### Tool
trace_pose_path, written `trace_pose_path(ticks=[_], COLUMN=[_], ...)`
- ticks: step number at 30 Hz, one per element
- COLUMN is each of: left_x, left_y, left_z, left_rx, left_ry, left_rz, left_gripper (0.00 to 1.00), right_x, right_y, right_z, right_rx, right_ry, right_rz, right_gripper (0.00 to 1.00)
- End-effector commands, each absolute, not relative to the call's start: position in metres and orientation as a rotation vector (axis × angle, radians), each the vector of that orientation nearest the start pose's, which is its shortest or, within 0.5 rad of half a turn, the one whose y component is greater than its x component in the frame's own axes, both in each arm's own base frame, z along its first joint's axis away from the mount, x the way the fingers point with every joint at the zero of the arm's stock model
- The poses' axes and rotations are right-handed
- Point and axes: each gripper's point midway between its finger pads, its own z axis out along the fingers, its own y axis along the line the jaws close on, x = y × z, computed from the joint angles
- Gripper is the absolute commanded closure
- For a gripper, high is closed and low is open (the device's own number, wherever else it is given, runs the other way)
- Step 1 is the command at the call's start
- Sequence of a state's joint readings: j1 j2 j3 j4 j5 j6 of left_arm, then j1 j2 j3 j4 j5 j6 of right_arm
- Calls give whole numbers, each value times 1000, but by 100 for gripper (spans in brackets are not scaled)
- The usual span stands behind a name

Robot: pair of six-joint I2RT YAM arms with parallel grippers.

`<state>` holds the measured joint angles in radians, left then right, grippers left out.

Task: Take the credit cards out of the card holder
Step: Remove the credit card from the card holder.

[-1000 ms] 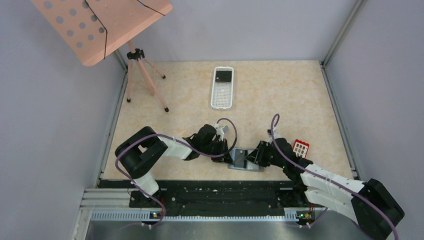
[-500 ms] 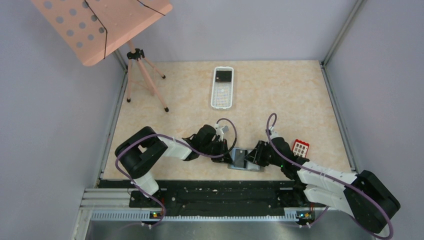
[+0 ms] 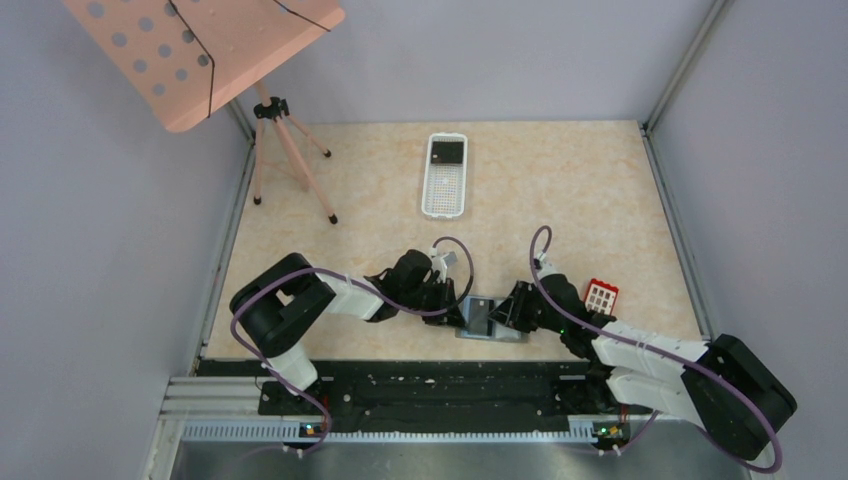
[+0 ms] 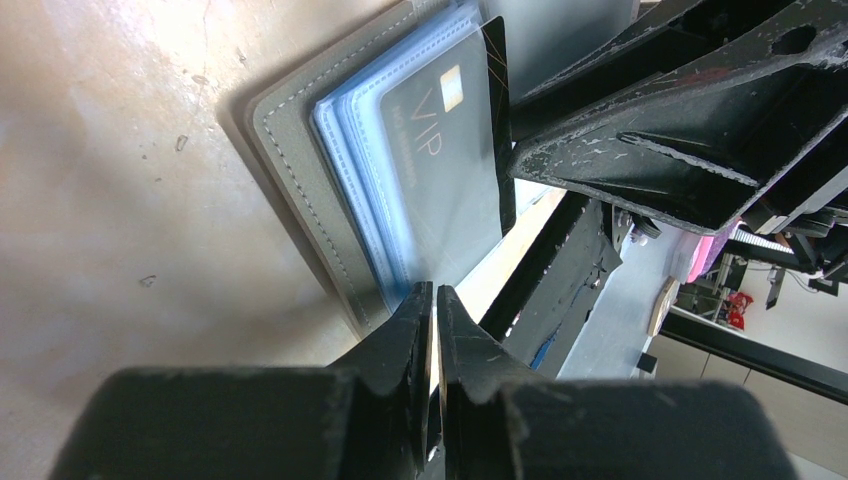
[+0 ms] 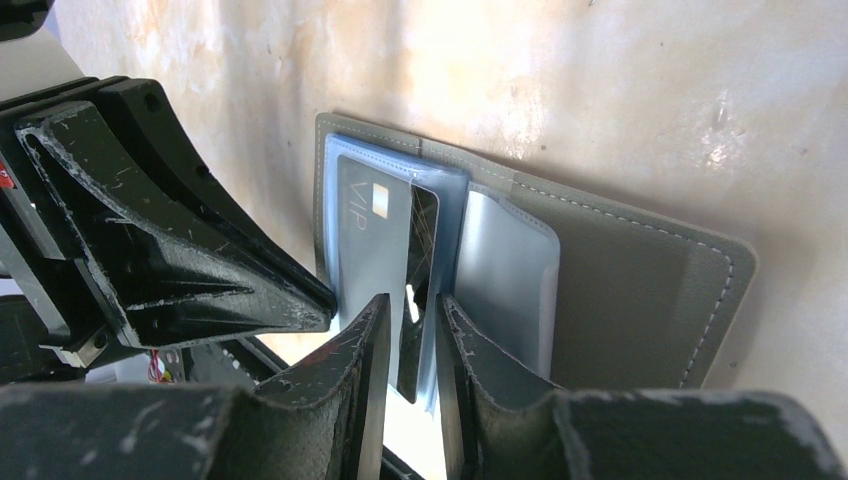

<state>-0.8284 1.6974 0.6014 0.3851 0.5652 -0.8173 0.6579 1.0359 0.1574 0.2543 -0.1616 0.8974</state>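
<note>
Your card holder [image 3: 490, 320] lies open at the tabletop's [image 3: 560, 190] 6 o'clock edge. Your left gripper [image 4: 432, 300] is at its 9 o'clock side, pinched to a slit on its edge. Your right gripper [image 5: 410, 310], at 3 o'clock, is narrow around a dark credit card [image 5: 425, 240] sticking out of a sleeve, and a red object lies farther toward 3 o'clock.

Shows a grey, pale-stitched card holder [image 5: 620, 300] with blue-grey pockets [image 5: 505, 270], a dark card [image 4: 445, 170] lettered VIP, a red object [image 3: 601, 295] with white squares, a white perforated basket [image 3: 443, 195], and a beige marbled table [image 3: 560, 190].
</note>
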Motion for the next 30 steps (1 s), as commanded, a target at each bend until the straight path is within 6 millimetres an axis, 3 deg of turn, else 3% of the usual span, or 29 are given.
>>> trace_pose_path(ticks=[1,13,21,30], left_x=[151,152,153,151], left_y=[-340,-339,-338,-330], left_z=[30,24,20,5], left_rx=[367,351,337,294], left_ry=[2595,2614,2625,2671], left_rz=[-1381,-1360,-1336,-1287], left_gripper=[88,88,89,89], right_x=[186,180,177,185], right_y=[216,219,220,200], right_z=[36,35,34,39], right_rx=[171,166,154,170], right_ry=[2336,2321,2317,2313], right_rz=[1007,1066,1085,978], right_gripper=[77,80,100,100])
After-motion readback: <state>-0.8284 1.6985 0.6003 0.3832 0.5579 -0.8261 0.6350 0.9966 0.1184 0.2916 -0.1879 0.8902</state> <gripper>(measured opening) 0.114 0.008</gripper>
